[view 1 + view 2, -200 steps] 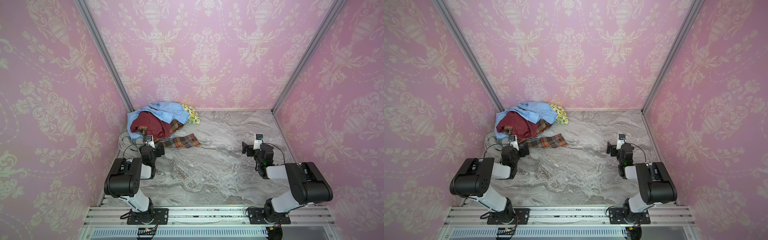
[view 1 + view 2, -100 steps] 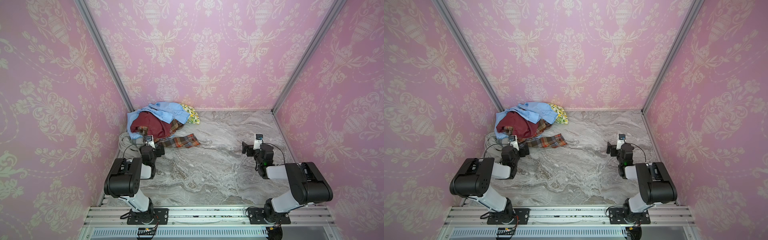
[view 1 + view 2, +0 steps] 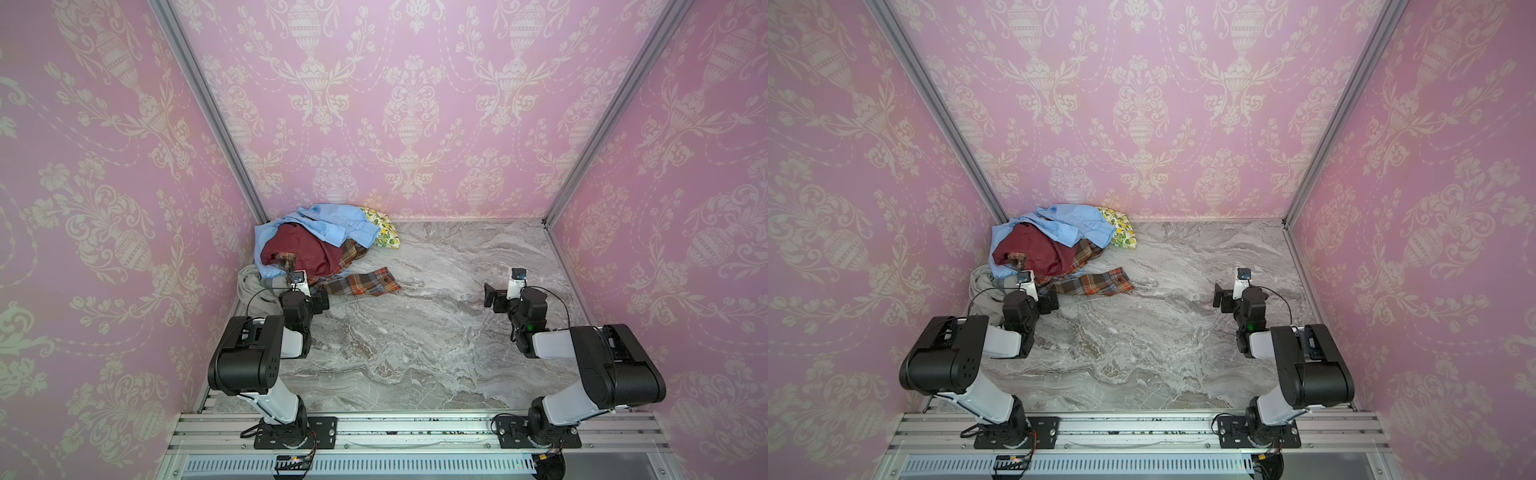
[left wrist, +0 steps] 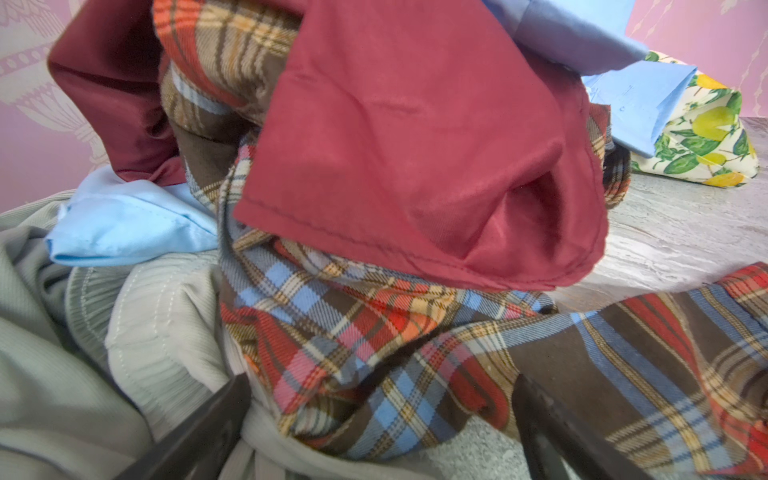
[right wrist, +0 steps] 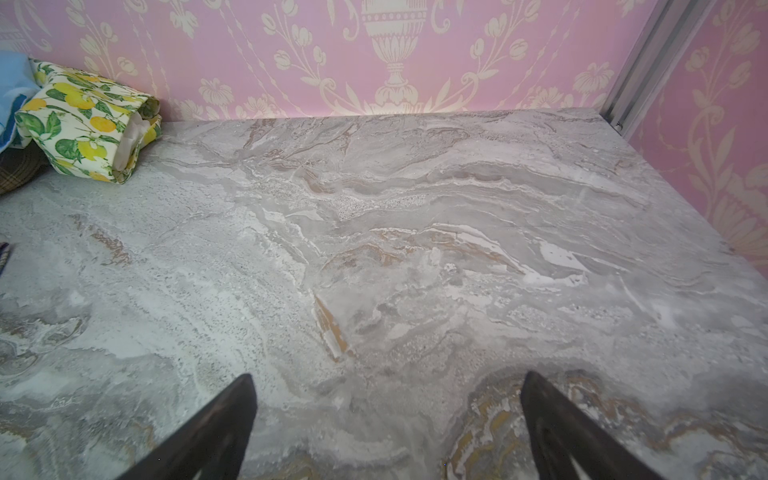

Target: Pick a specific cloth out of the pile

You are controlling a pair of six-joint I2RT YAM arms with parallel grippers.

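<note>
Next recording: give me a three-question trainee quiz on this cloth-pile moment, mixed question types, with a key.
1. True or false: the left end effector is shut on the plaid shirt.
2. Multiple choice: in the left wrist view, the plain garment draped over the plaid shirt is A) maroon, B) black, C) white.
3. Short answer: what lies beneath the right end effector?

Key
1. False: its jaws stand open, with plaid fabric showing between them.
2. A.
3. Only the marble tabletop. No cloth is under it, and its jaws are open.
</note>
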